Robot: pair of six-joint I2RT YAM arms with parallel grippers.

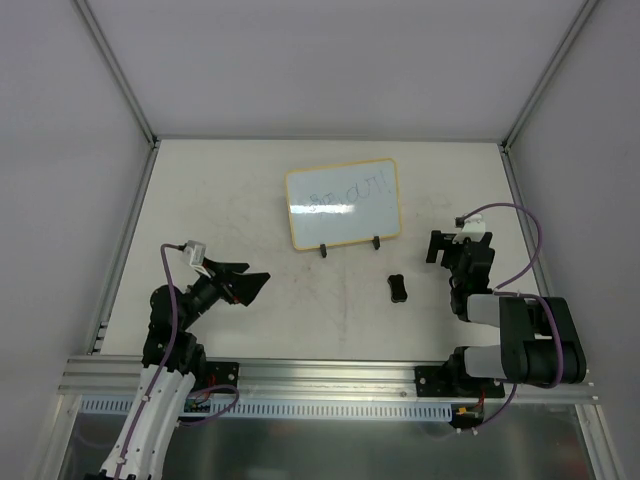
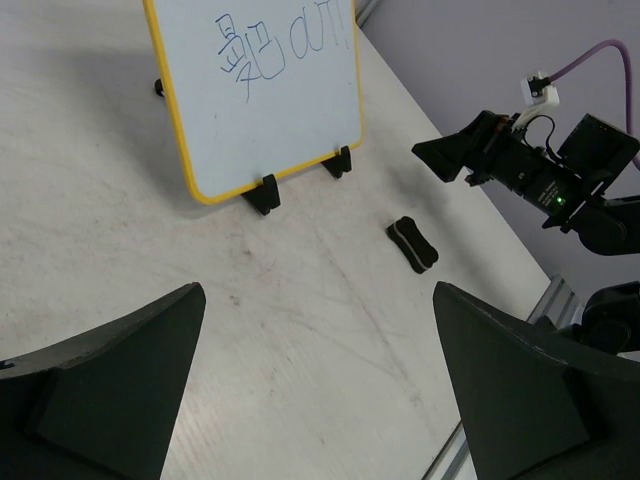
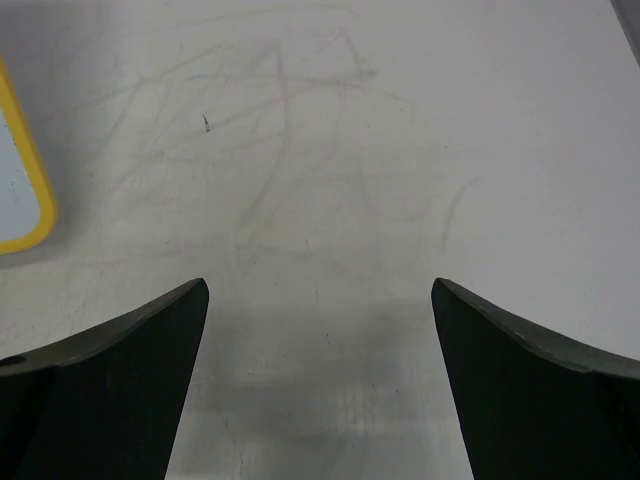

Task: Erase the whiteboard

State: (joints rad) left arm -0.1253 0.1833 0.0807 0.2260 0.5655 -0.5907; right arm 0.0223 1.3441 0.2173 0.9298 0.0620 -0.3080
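Note:
The whiteboard (image 1: 342, 203) stands tilted on two black feet at the table's middle back, yellow-framed, with blue scribbles on it; it also shows in the left wrist view (image 2: 258, 85), and its frame corner shows in the right wrist view (image 3: 22, 190). A small black eraser block (image 1: 397, 288) lies on the table in front of the board's right side, seen too in the left wrist view (image 2: 412, 244). My left gripper (image 1: 248, 281) is open and empty, left of the board. My right gripper (image 1: 438, 246) is open and empty, right of the eraser.
The white table (image 1: 240, 220) has faint scuff marks. Grey walls and metal frame posts (image 1: 115, 70) enclose it. An aluminium rail (image 1: 330, 375) runs along the near edge by the arm bases.

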